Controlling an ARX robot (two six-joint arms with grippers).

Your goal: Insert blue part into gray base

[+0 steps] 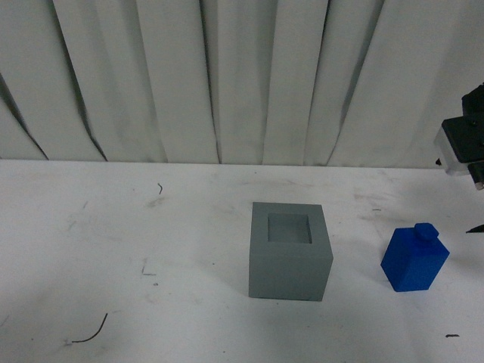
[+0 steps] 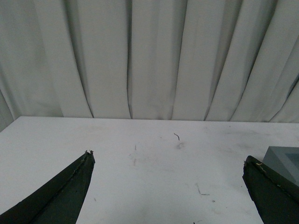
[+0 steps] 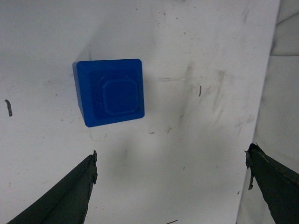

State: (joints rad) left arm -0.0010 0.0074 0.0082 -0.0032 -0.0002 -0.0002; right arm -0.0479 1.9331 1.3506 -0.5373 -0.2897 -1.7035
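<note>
**Both sets of jaws wide, nothing grasped**

Front view: one gray base point(image 1: 290, 253) sits centre frame on the table point(image 1: 113, 227), recess up. One blue part point(image 1: 414, 261) stands lower right, knob on top, well apart from it. The right wrist view looks straight down on the blue part, with the right gripper point(image 3: 172, 154) jaws spread and empty. The left wrist view catches only the base's corner, and the left gripper point(image 2: 168, 158) jaws are released too.

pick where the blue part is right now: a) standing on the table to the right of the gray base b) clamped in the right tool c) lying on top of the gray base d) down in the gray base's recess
A: the blue part stands knob-up on the table, apart from the gray base, whose recess is empty. The right tool is open above the part, not touching it.
</note>
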